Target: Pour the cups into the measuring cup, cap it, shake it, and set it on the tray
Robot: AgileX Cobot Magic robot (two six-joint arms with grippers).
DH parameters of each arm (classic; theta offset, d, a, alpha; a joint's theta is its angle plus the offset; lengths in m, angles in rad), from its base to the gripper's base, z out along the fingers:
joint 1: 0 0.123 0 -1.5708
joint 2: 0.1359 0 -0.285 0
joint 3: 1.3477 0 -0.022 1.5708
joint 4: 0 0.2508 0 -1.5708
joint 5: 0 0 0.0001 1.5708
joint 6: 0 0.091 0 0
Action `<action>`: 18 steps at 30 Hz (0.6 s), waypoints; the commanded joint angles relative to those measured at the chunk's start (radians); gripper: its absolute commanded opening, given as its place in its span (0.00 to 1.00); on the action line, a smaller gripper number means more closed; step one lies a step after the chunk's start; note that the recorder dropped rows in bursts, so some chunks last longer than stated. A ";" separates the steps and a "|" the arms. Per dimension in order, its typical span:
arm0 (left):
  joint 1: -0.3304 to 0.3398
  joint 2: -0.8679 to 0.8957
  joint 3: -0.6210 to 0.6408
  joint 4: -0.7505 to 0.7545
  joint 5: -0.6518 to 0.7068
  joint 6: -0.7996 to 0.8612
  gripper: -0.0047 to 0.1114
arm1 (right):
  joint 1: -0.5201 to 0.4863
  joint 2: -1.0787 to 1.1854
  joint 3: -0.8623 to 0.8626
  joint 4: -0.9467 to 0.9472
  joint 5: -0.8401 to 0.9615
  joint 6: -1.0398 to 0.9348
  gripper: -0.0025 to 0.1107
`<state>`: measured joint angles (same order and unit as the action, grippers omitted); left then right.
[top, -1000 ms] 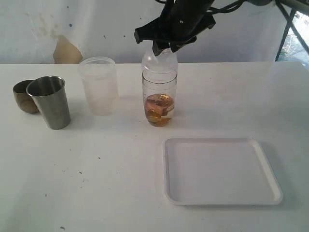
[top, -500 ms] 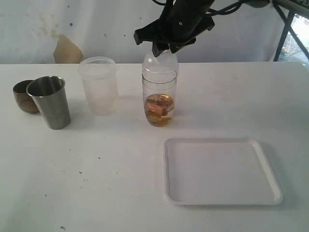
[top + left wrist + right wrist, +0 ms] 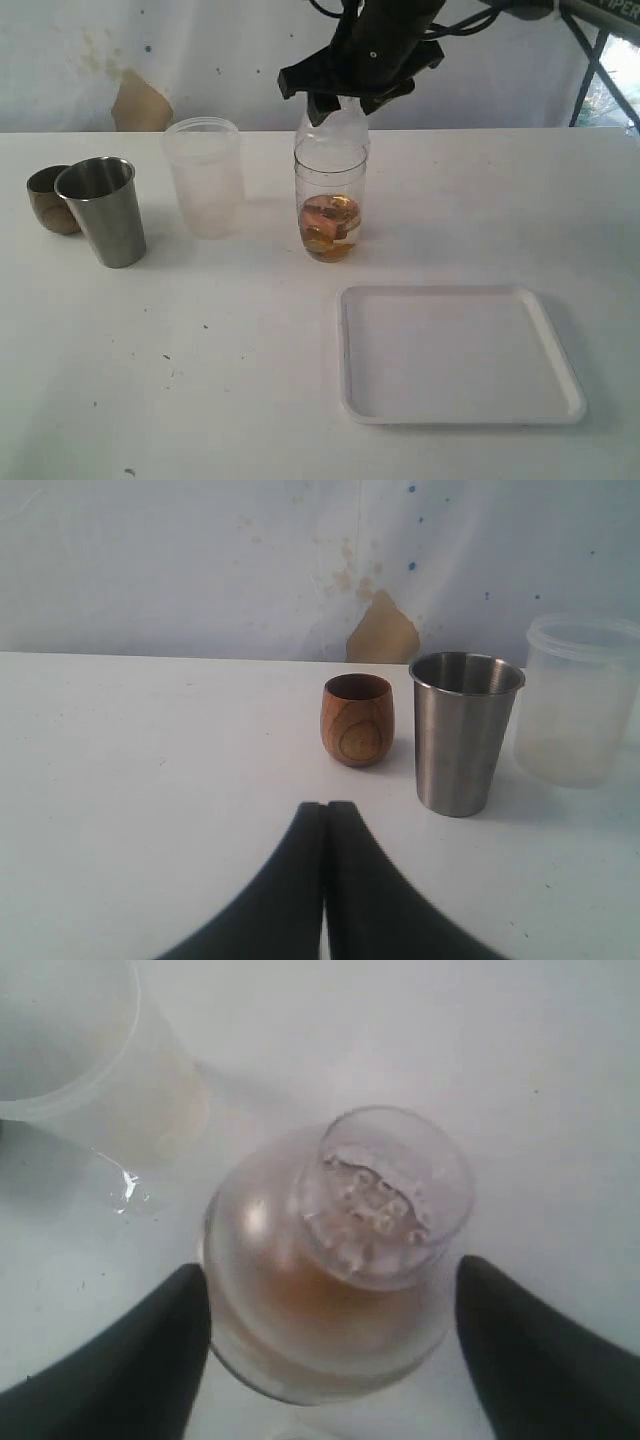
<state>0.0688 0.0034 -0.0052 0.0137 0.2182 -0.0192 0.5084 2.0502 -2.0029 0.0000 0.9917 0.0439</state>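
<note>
Pouring looks done: measuring cup (image 3: 330, 205) on desk (image 3: 200, 380), near tray (image 3: 560, 400), lid (image 3: 333, 125) seated. Right end effector (image 3: 330, 1285) spread wide around lid, gripping nothing; left end effector (image 3: 325, 815) pinched closed, empty. Remaining: shake, tray.

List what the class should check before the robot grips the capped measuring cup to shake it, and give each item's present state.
1. Measuring cup upright, amber contents at its bottom: ok.
2. Dome lid sits on its mouth: ok.
3. Lid pressed tight enough for shaking: cannot tell.
4. Right end effector open, one finger on each side of the lid: ok.
5. Tray bare, with room for the cup: ok.
6. Left end effector shut, facing the wooden cup and steel tumbler, away from the measuring cup: ok.
</note>
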 commanded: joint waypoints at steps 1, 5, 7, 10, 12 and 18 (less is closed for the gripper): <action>0.004 -0.003 0.005 0.008 -0.009 -0.001 0.04 | 0.000 0.001 0.000 0.000 0.012 -0.016 0.64; 0.004 -0.003 0.005 0.008 -0.009 -0.001 0.04 | 0.000 -0.004 0.000 0.000 0.014 -0.044 0.64; 0.004 -0.003 0.005 0.008 -0.009 -0.001 0.04 | 0.000 -0.004 0.000 0.000 0.022 -0.044 0.64; 0.004 -0.003 0.005 0.008 -0.009 -0.001 0.04 | 0.000 -0.010 0.000 -0.011 0.032 -0.044 0.64; 0.004 -0.003 0.005 0.008 -0.009 -0.001 0.04 | -0.003 -0.038 0.000 -0.050 0.037 -0.044 0.64; 0.004 -0.003 0.005 0.008 -0.009 -0.001 0.04 | -0.091 -0.123 0.000 -0.053 0.071 -0.018 0.64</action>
<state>0.0688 0.0034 -0.0052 0.0137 0.2182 -0.0192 0.4746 1.9734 -2.0029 -0.0339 1.0380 0.0114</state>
